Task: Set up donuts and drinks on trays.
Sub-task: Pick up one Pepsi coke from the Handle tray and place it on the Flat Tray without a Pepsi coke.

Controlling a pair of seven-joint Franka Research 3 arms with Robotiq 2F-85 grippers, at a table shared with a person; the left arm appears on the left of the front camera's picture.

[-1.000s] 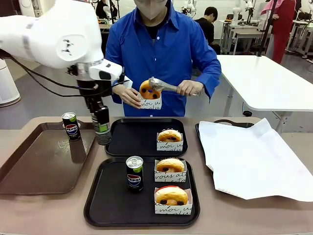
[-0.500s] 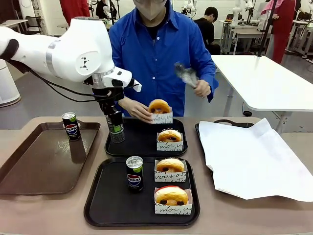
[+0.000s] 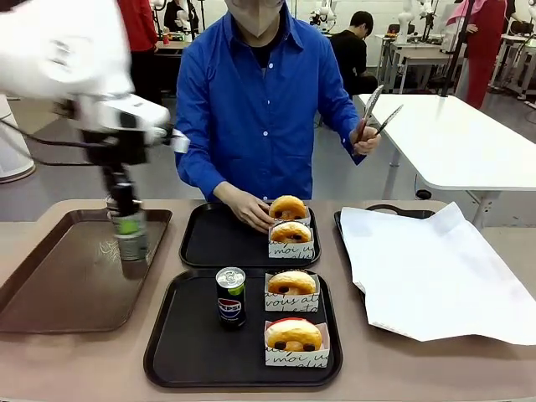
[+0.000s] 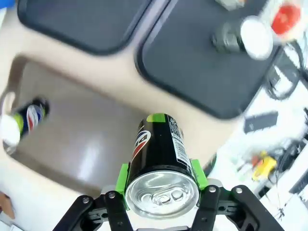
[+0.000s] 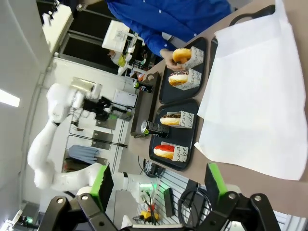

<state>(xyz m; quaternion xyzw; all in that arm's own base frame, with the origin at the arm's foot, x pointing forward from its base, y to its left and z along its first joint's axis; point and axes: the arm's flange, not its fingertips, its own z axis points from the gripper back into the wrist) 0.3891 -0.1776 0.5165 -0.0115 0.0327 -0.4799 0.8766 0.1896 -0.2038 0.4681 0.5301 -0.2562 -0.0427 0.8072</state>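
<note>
On beige worktop (image 3: 75, 368), near black tray (image 3: 167, 352) is carrying one can, two donuts; far tray (image 3: 209, 239) is lacking its drink, left tool (image 4: 161, 204) is gripping black Pepsi can (image 4: 161, 154); right tool (image 5: 156, 185) is standing wide, empty.

far tray (image 3: 209, 239) left half free, person's hand (image 3: 249, 207) behind

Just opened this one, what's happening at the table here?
The left gripper is shut on a Pepsi can, holding it above the glossy brown tray. The person's hand sets a boxed donut on the far black tray, tongs raised in the other hand. The near black tray holds one can and two boxed donuts. The right gripper is open.
</note>
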